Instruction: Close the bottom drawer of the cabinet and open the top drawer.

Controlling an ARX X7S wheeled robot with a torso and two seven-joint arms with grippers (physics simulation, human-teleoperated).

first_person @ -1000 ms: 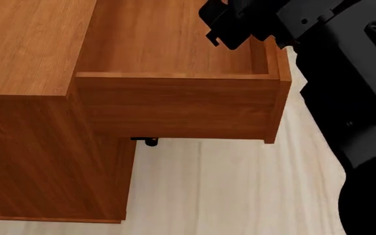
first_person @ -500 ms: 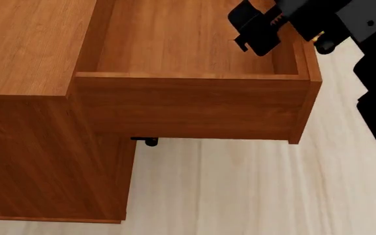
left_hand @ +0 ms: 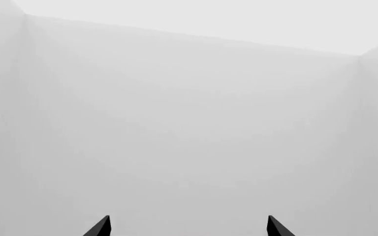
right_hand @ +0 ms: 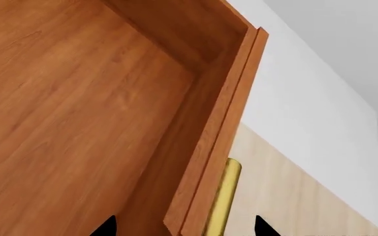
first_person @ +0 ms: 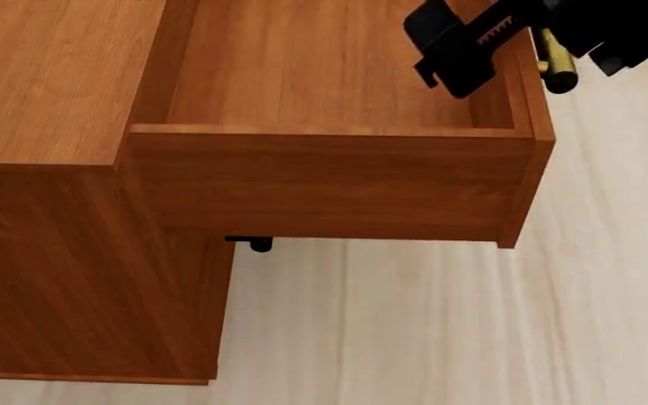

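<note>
Your top drawer (first_person: 336, 93) stands pulled well out of the cabinet (first_person: 54, 211), its bare wooden floor open to the head camera; its front panel is at the drawer's right end in that view, with the brass handle (first_person: 557, 72) on the panel's outer face; the drawer overhangs the pale plank floor (first_person: 414, 329), and a small dark fitting (first_person: 254, 243) shows under its near edge, close to the cabinet's side.

Your right gripper (first_person: 499, 42) is at the front panel toward the drawer's near right corner; one black finger (first_person: 459, 51) hangs inside the drawer against the panel, and the rest of the black body sits outside by the handle; in the right wrist view the two fingertips (right_hand: 107, 227) straddle the panel and the handle with a clear gap either side, so the fingers look parted around them rather than clamped, though the contact itself is cut off at the frame edge and you cannot be sure.

Your left gripper (left_hand: 187, 227) shows only in its own wrist camera; its two dark tips stand well apart with nothing between them, facing a plain pale wall (left_hand: 189, 123).

The bottom drawer is out of sight; you cannot tell where it stands.
</note>
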